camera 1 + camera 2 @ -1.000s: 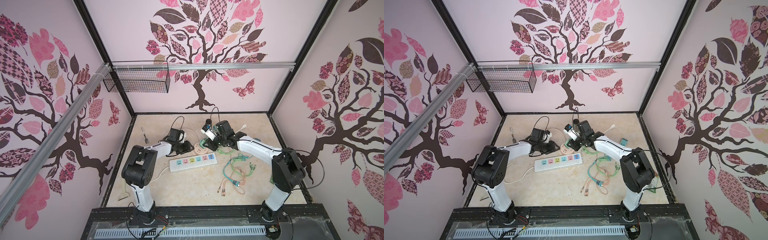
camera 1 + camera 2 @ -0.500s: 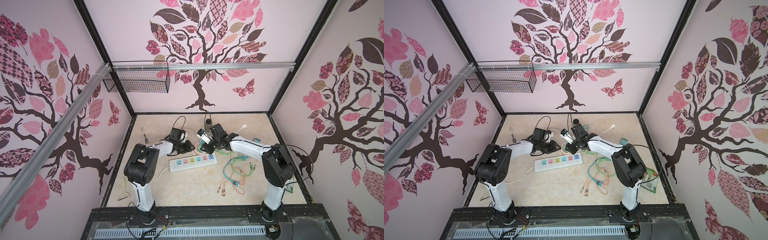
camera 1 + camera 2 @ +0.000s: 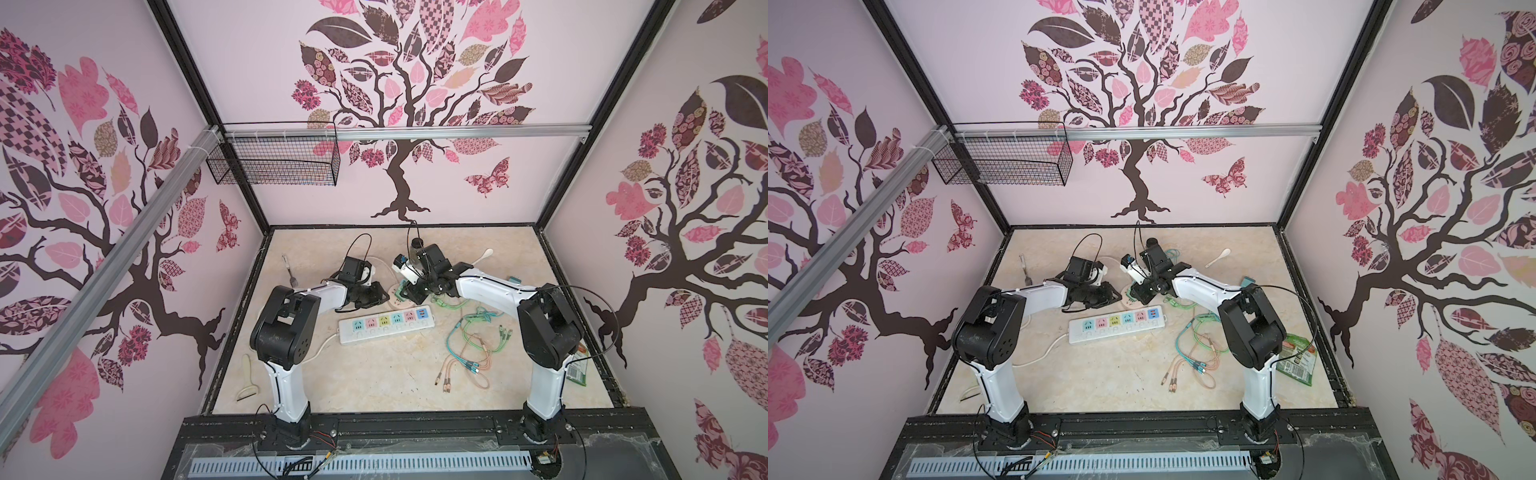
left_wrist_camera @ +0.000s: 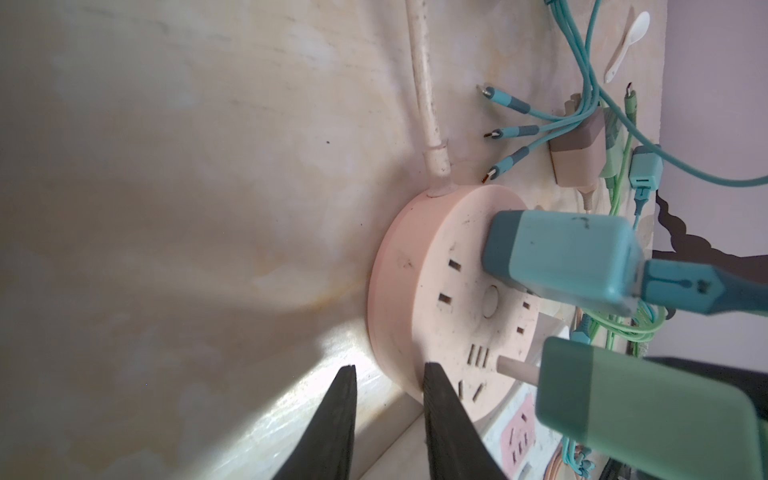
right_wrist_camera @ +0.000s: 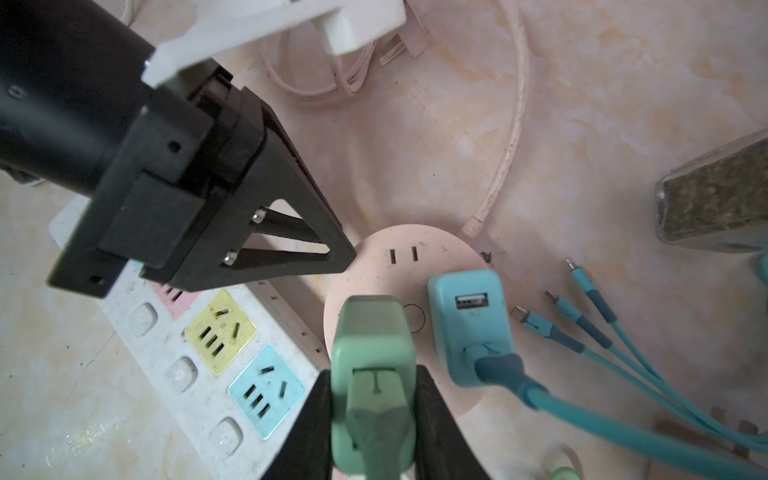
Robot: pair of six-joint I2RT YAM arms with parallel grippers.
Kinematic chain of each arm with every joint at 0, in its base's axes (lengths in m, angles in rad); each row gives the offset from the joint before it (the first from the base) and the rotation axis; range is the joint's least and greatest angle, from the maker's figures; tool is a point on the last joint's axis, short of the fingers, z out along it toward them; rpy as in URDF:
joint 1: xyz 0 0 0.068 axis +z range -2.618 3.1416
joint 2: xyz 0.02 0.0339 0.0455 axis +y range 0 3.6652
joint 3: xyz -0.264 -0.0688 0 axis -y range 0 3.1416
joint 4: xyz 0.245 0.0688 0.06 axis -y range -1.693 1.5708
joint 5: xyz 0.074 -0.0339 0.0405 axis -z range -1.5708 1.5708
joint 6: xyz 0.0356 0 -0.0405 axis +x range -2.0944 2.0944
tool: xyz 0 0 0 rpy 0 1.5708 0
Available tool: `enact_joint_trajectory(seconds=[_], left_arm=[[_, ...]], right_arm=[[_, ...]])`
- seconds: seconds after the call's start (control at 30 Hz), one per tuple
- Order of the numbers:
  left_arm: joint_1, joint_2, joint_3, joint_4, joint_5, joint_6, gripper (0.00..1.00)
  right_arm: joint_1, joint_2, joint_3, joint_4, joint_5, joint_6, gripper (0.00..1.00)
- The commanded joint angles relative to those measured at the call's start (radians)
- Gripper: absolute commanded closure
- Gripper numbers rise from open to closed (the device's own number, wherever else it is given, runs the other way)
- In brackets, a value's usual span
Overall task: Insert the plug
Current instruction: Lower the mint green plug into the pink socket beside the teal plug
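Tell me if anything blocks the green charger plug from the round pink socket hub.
Nothing visible does: the green charger plug in the right gripper faces bare slots on the round pink socket hub. The blue charger sits plugged in beside it.

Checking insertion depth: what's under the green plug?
The round pink socket; in the left wrist view a bare prong shows between the green plug and its face. The slots beneath are open.

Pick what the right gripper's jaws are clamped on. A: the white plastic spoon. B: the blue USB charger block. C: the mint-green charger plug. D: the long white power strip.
C: in the right wrist view the right gripper has its black jaws pressed on both sides of the mint-green charger plug, held over the round pink socket hub.
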Motion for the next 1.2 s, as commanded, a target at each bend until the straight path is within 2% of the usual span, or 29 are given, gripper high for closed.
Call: enact_joint_trajectory(seconds=[0.0,0.57,1.17], left_arm=[[-0.003,0.023,0.034,0.012,-0.005,0.007,0.69],[-0.005,0.023,0.028,0.013,-0.001,0.008,0.70],[-0.004,0.020,0.027,0.014,-0.003,0.003,0.71]], right_arm=[[0.004,0.041,0.039,-0.029,-0.008,-0.008,0.81],[0.014,0.091,0.072,-0.054,-0.002,-0.007,0.81],[0.050,0.146,0.158,-0.162,0.114,-0.048,0.81]])
